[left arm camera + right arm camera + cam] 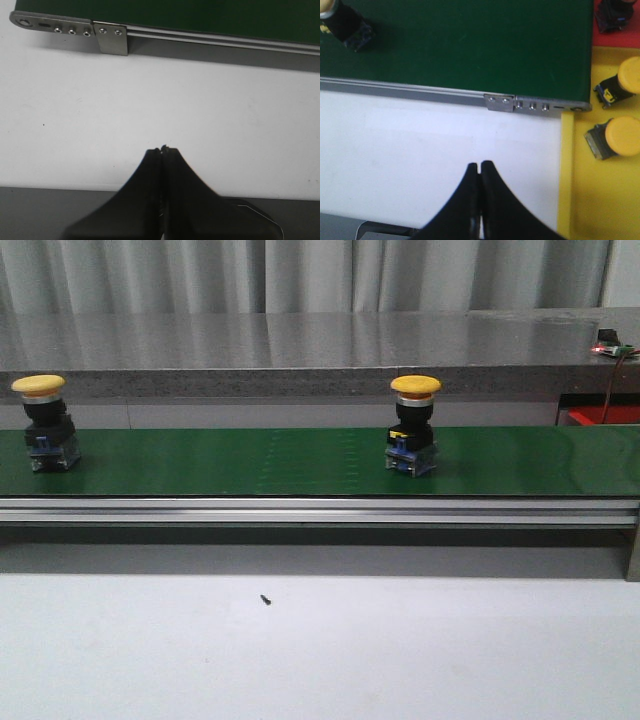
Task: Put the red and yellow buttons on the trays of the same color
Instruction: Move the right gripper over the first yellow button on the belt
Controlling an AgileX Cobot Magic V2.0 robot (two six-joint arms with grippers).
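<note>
Two yellow buttons stand upright on the green conveyor belt (300, 460): one at the far left (45, 422), one right of the middle (413, 425). The second also shows in the right wrist view (342, 22). A yellow tray (600, 200) holds two yellow buttons standing upright. A red tray (617, 40) beyond it holds a dark button (612, 15). My left gripper (163, 149) is shut and empty over the white table. My right gripper (480, 164) is shut and empty over the table, beside the yellow tray. Neither gripper shows in the front view.
The belt's aluminium rail (320, 510) runs along the near side of the belt, with end brackets (112, 37) (540, 104). A small dark screw (266, 599) lies on the white table. A grey counter (300, 345) stands behind the belt. A red box (600, 416) is at far right.
</note>
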